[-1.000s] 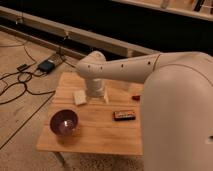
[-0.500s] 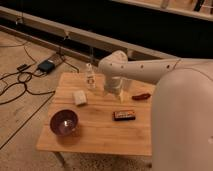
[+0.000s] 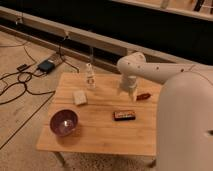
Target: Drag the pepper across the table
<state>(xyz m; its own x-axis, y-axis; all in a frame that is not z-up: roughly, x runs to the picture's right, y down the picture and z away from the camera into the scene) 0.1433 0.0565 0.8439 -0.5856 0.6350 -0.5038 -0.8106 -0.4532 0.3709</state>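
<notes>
The pepper (image 3: pixel 143 96) is a small dark-red sliver lying on the light wooden table (image 3: pixel 100 137), near its back right edge. My gripper (image 3: pixel 128 90) hangs at the end of the white arm and points down at the tabletop, just left of the pepper. It looks open, with nothing between its fingers. I cannot tell whether it touches the pepper. The arm's large white body fills the right side of the view and hides the table's right end.
A purple bowl (image 3: pixel 64 122) stands at the front left. A small white block (image 3: pixel 79 96) and a pale bottle (image 3: pixel 90 76) stand at the back left. A flat black box (image 3: pixel 123 115) lies mid-table. Cables and a dark device (image 3: pixel 46 65) lie on the floor to the left.
The arm has swung to the right across the table, from above the white block to just beside the pepper. The objects on the table have stayed put.
</notes>
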